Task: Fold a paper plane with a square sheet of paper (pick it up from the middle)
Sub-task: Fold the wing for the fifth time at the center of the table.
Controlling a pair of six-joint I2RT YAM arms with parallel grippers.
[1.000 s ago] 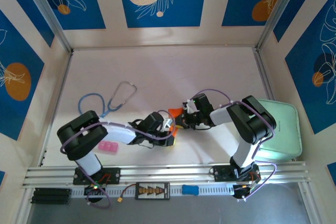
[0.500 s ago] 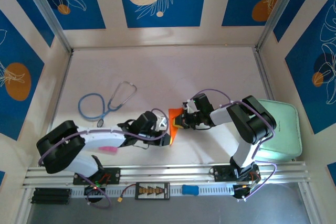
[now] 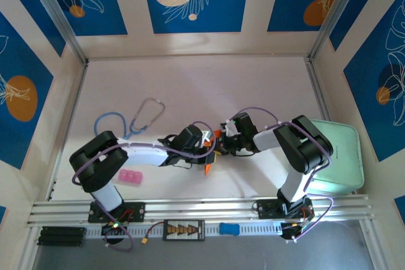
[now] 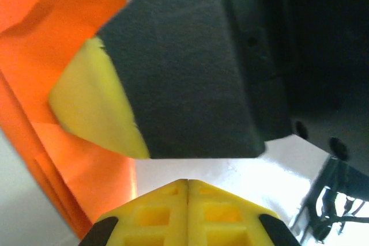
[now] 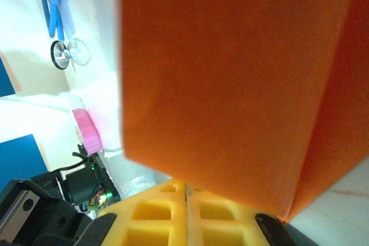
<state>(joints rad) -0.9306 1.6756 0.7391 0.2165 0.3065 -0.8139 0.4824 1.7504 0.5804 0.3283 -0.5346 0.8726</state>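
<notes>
Mid-fold, creasing. Right gripper jaws pressed together, seemingly pinching square sheet of paper. Left gripper jaws pressed together, empty, alongside. Next: flatten crease gently.

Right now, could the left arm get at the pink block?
Probably yes: the pink block lies uncovered near that arm's base; but its jaws sit shut beside the orange paper, so it must fold back and open.

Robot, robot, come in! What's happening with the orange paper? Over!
Right gripper shut on the creased orange paper. Left gripper shut, close beside it. Stethoscope and pink block well aside, nothing blocking.
</notes>
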